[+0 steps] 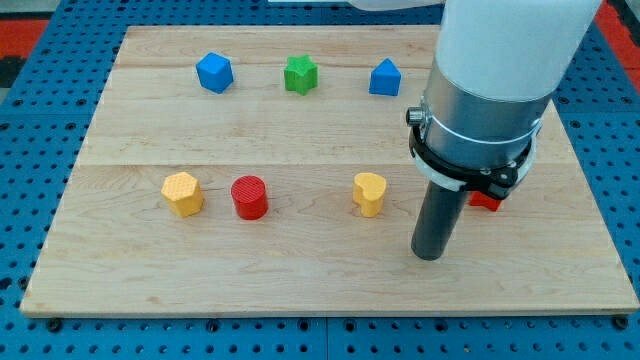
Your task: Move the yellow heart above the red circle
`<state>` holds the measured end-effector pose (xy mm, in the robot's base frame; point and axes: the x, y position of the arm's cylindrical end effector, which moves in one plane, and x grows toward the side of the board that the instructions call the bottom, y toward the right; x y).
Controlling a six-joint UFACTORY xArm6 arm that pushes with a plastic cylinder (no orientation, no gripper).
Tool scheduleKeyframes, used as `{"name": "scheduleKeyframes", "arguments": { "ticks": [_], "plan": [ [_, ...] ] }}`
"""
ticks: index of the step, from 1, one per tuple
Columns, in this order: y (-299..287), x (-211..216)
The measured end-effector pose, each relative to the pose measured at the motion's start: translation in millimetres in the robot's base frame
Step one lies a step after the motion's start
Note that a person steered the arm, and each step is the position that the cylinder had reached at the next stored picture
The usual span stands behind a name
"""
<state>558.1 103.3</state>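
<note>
The yellow heart (pixel 369 192) stands on the wooden board (pixel 300 280), right of centre. The red circle (pixel 249 197) stands to its left, about level with it, with a clear gap between them. My tip (pixel 429 256) rests on the board to the lower right of the yellow heart, a short way off and not touching it. The arm's wide grey and white body rises above the rod toward the view's top right.
A yellow hexagon (pixel 182 193) sits just left of the red circle. Along the top stand a blue hexagon-like block (pixel 214 72), a green star (pixel 299 75) and a blue block (pixel 385 78). A red block (pixel 487 200) is mostly hidden behind the arm.
</note>
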Motion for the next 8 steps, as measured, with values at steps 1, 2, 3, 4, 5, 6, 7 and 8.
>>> {"name": "scheduleKeyframes", "arguments": {
  "ticks": [1,2,3,4,5,6,7,8],
  "plan": [
    [0,-1],
    [-11,-29],
    [-24,-46],
    [-24,-46],
    [-24,-46],
    [-26,-46],
    [-41,-58],
    [-62,-80]
  ]
}}
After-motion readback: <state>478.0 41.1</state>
